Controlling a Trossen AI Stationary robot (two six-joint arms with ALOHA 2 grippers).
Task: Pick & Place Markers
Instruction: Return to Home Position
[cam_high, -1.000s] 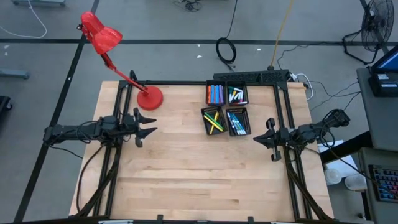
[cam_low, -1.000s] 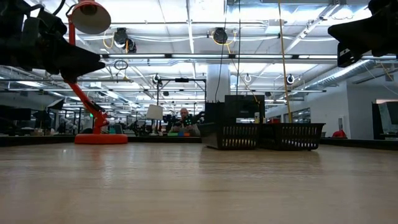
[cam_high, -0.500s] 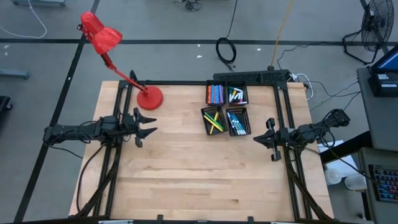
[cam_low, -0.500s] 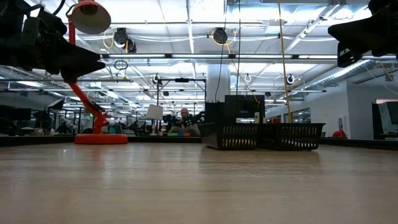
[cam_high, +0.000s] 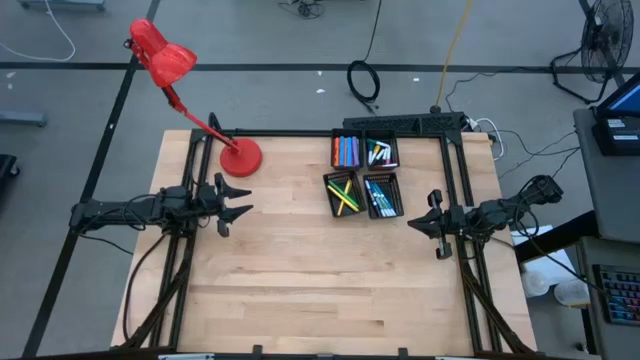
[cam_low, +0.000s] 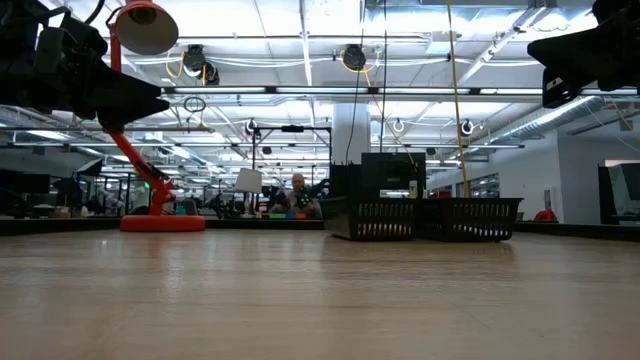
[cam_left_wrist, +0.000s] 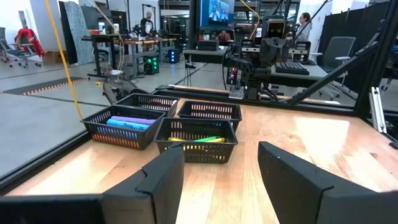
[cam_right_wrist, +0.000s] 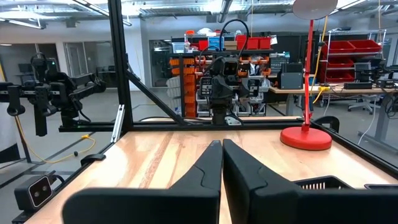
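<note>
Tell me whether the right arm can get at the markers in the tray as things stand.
Probably yes. The right gripper hangs shut beside the tray, only bare table lies between them, and the markers lie uncovered, open from above.

Ceiling lights (cam_low: 230, 18) are shining over a big workshop. Shelves (cam_right_wrist: 348, 59) with red bins are standing at the back, and a fan (cam_high: 606, 42) is standing on the grey floor (cam_high: 260, 45).
</note>
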